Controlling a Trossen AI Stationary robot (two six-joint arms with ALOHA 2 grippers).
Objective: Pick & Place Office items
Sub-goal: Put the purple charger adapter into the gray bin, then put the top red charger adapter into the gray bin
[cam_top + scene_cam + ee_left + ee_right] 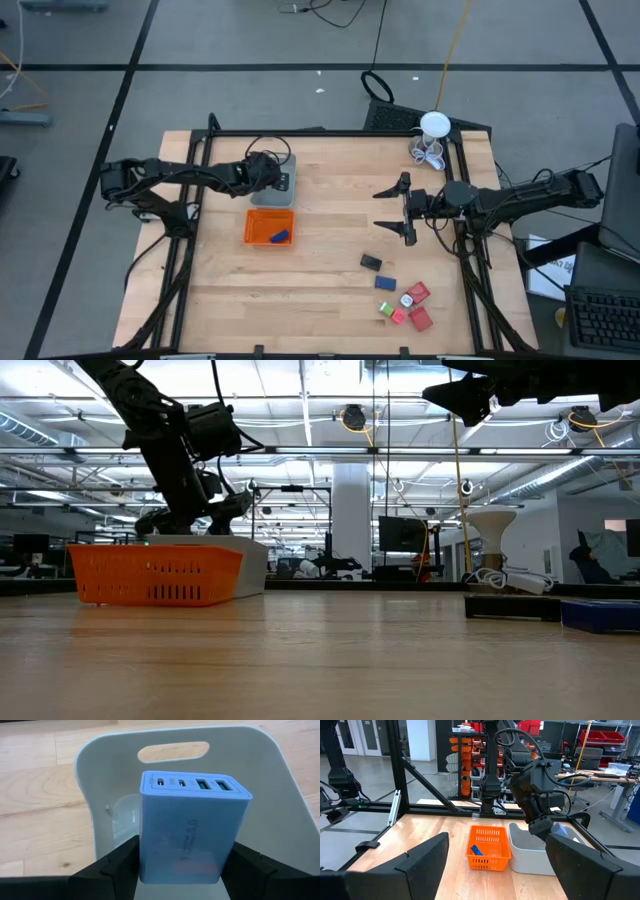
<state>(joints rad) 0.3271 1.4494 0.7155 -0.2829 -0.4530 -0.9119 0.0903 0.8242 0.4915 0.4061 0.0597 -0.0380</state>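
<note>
A pale blue USB charger block point(192, 827), ports facing the cam, is held upright over the grey tray point(260, 780). A blue item point(279, 237) is seen in the orange tray point(252, 228). W/ ref. to that tray, black point(371, 262), blue point(385, 283), red point(418, 292), red point(421, 318), pink point(399, 316), green point(385, 309) and white point(407, 300) pcs are clustered well apart, twd the table's front-right corner.

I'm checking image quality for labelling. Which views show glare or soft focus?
Low view: bright ceiling strip lights, wooden table soft up close. Left wrist view: pale blue multi-port charger block sharp, evenly lit. High view: even light, faint shadows. Right wrist view: own dark fingers blurred.
</note>
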